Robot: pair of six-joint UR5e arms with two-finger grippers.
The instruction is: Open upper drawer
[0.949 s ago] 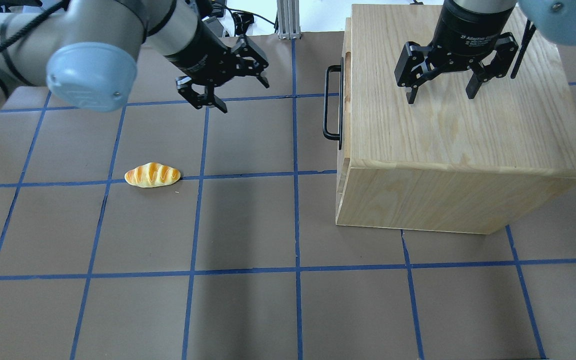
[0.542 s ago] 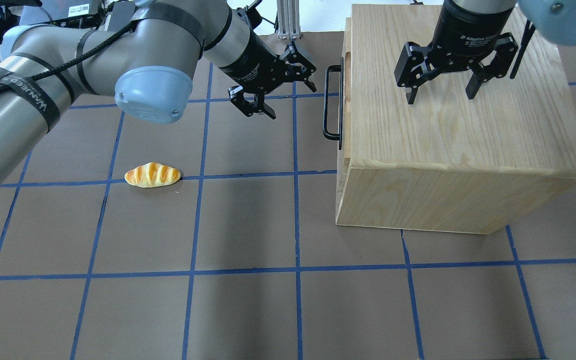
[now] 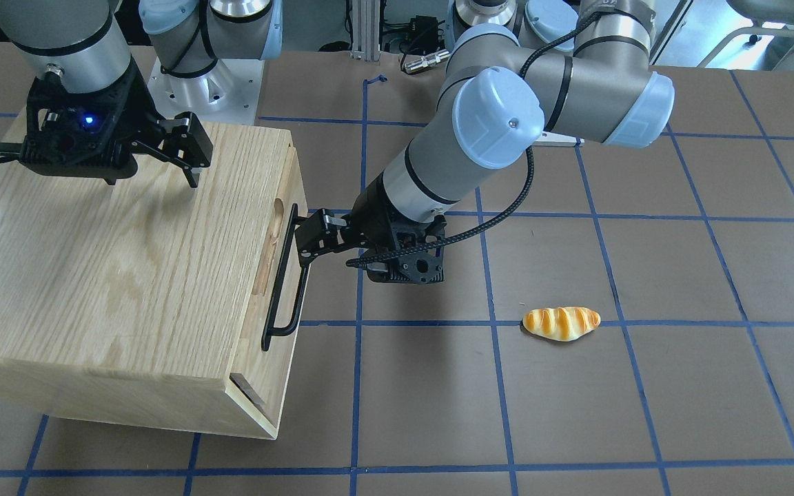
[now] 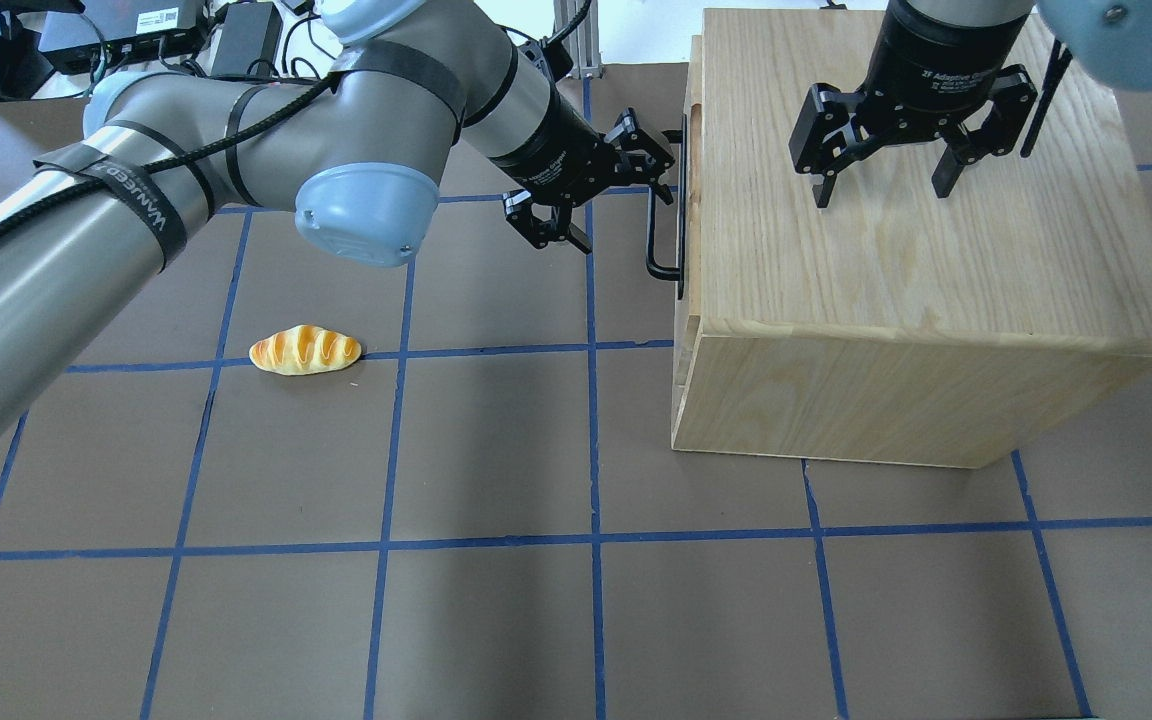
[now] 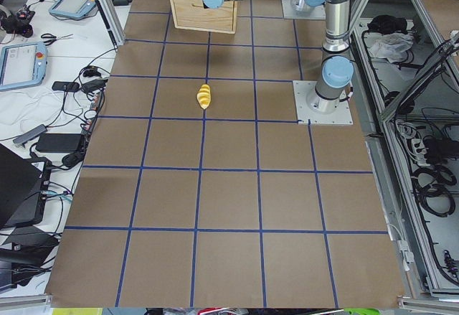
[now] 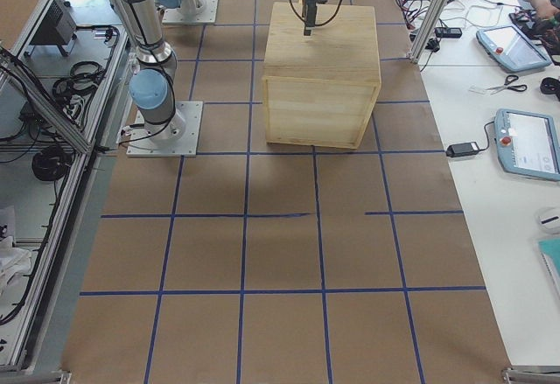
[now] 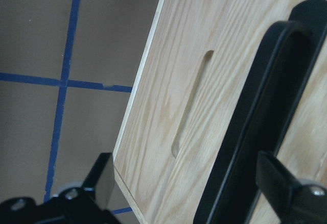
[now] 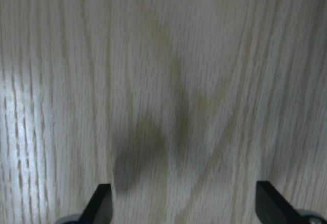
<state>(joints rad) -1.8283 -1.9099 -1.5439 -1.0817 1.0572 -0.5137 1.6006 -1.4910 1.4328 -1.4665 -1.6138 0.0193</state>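
Both grippers spread: left gripper [image 7: 184, 157] straddles handle [image 7: 245, 137] of upper drawer [image 7: 168, 81] (contact unclear) well away from robot-side edge of desk [image 4: 496, 450]; right gripper [image 4: 881, 195] empty over cabinet [image 4: 936, 280].

The left pincer [image 3: 302, 242] hung spread at the robot-side end of the upper drawer's [image 3: 252, 325] black handle [image 3: 280, 303]. A bread roll [image 3: 561, 322] lay well apart on the bench [image 3: 679, 413].
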